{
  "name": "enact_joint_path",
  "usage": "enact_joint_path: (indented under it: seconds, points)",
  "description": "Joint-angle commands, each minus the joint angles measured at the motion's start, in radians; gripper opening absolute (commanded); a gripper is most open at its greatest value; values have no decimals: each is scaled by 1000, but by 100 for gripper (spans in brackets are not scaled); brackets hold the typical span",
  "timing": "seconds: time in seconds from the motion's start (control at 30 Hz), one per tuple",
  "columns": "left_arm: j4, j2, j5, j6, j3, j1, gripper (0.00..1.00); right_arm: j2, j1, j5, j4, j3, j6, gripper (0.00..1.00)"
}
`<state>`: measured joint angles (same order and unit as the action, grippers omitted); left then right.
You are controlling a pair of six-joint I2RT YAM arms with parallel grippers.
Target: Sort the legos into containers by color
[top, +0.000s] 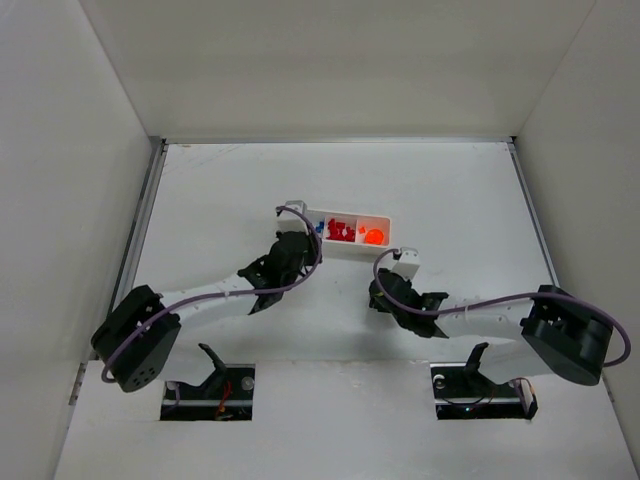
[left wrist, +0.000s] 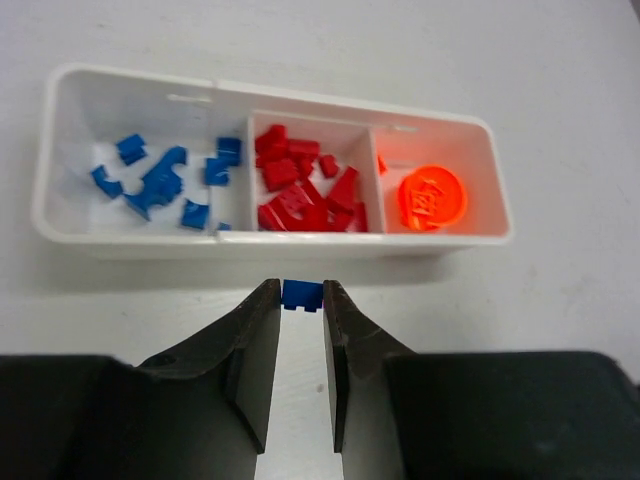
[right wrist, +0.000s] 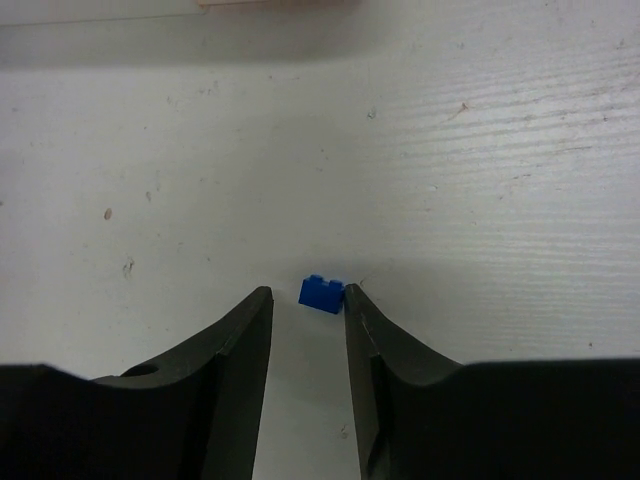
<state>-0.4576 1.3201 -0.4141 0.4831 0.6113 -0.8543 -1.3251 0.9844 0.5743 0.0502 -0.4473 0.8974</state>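
Note:
The white tray [left wrist: 280, 246] has three compartments: several blue legos [left wrist: 160, 180] on the left, several red legos [left wrist: 300, 190] in the middle, and a round orange piece [left wrist: 432, 197] on the right. My left gripper [left wrist: 300, 290] is shut on a small blue brick [left wrist: 301, 296], held just in front of the tray's near wall. My right gripper [right wrist: 305, 296] is open and low over the table, with another small blue brick [right wrist: 322, 294] lying at its tips, against the right finger. In the top view the tray [top: 389, 235] sits mid-table, with the left gripper [top: 300, 243] at its left end and the right gripper [top: 380, 296] in front of it.
White walls enclose the table on three sides [top: 340, 70]. A metal rail [top: 140, 230] runs along the left edge. Both arm bases stand at the near edge.

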Motion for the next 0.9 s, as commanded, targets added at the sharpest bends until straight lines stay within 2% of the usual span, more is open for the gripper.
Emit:
enact_joint_path:
  seconds: [0.0, 0.3, 0.4, 0.53, 0.7, 0.87]
  points:
    - [-9, 36, 41, 20, 34, 68, 20, -25, 21, 55, -44, -44, 18, 39]
    - [-56, 203, 46, 2, 123, 157, 21, -59, 53, 90, -92, -77, 20, 29]
    - [-67, 228, 46, 14, 137, 174, 27, -52, 55, 90, -88, -74, 17, 27]
    - [-99, 180, 26, 6, 107, 163, 37, -43, 66, 90, -79, -70, 9, 26]
    - [-98, 61, 2, 12, 33, 160, 40, -20, 89, 87, -73, -108, -17, 25]
    - [-72, -97, -26, 26, -100, 146, 44, 7, 90, 44, -24, -198, -123, 25]
